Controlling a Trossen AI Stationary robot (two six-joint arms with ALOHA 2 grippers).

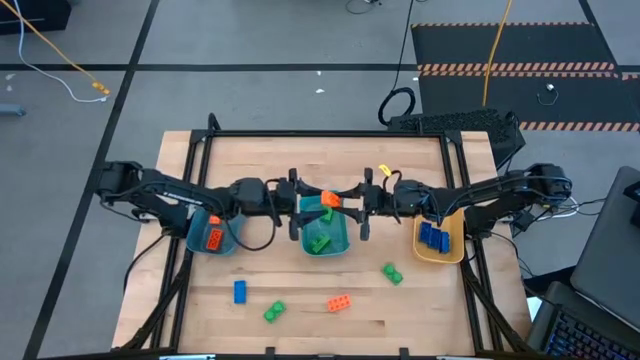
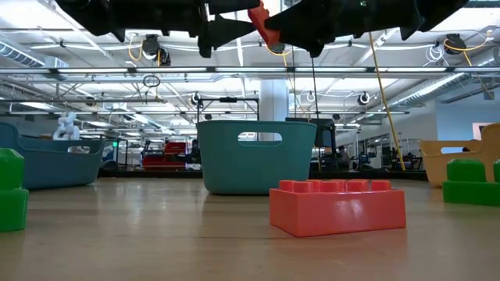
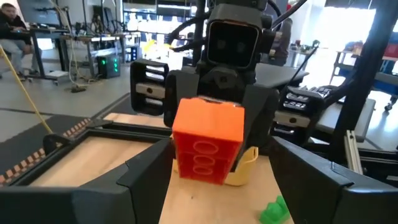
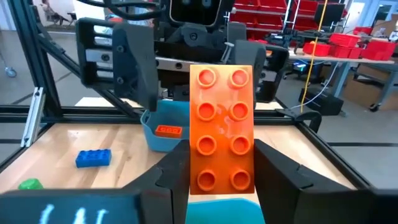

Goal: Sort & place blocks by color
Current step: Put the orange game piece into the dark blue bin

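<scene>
From above, I am seeing both arms meeting over the middle teal bin [image 1: 325, 240], a smooth plastic tub already holding green blocks [image 1: 319, 241]; the right gripper [image 1: 352, 200] is holding an orange block [image 1: 330, 200] in the air between itself and the left gripper [image 1: 300, 204]. A second teal bin [image 1: 212, 237] on the left is holding an orange brick [image 1: 214, 238], and the yellow-tan bowl [image 1: 440, 242] on the right is holding blue bricks [image 1: 433, 236]. Loose on the pale wooden surface [image 1: 300, 160] are lying a blue brick [image 1: 240, 291], two green ones [image 1: 273, 312] [image 1: 391, 272] and an orange one [image 1: 339, 303]. At surface level, I am looking past a studded orange brick [image 2: 337, 206] toward the middle bin with its slot handle, with the held block [image 2: 260, 17] hanging high among the dark fingers. Through the left wrist camera, the left jaws are standing open on either side of the orange block [image 3: 208, 140] without touching it, while the opposite gripper is clamping it from behind. Through the right wrist camera, the right jaws are gripping the block [image 4: 221, 127], its eight round studs facing the lens.
</scene>
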